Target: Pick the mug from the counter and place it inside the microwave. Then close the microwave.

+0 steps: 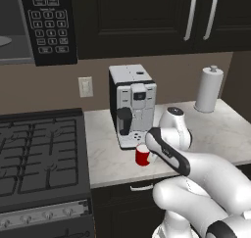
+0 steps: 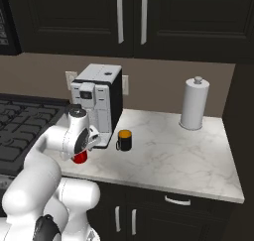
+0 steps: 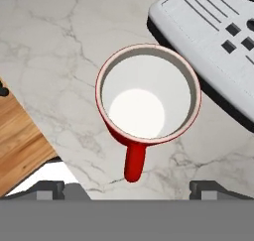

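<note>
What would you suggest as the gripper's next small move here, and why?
Probably a straight descent over the mug. In the hand view the gripper hangs open directly above it, one finger tip at each side of its handle, and the mug stands upright on the counter, not yet gripped.

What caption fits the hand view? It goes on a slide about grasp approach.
Open jaws poised above the upright, empty red mug on the marbled counter, beside the coffee machine's drip tray.

White-and-black coffee machine, small black cup beside it — white paper towel roll, black stove, wall outlet
</note>
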